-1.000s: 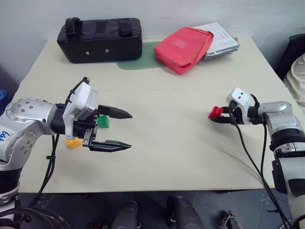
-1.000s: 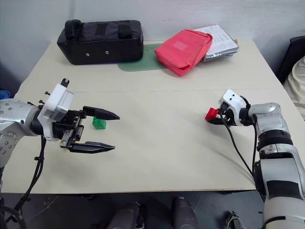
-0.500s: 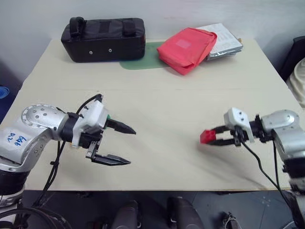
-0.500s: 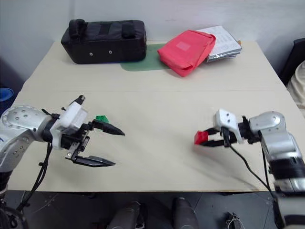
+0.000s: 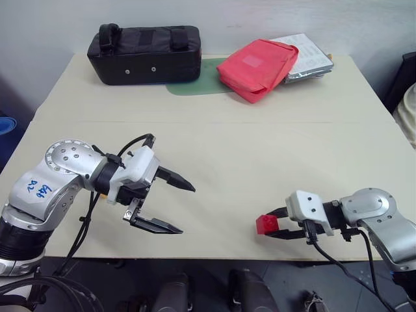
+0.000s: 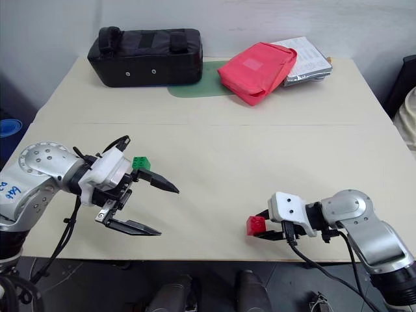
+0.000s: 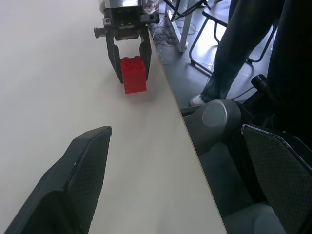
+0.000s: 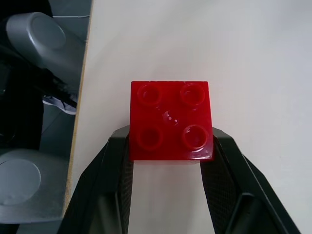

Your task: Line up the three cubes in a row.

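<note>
Right tool low, clamping red cube

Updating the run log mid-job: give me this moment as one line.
right end effector: shut on red cube, near table's front edge | left end effector: open, empty | green cube: on table by left end effector
</note>
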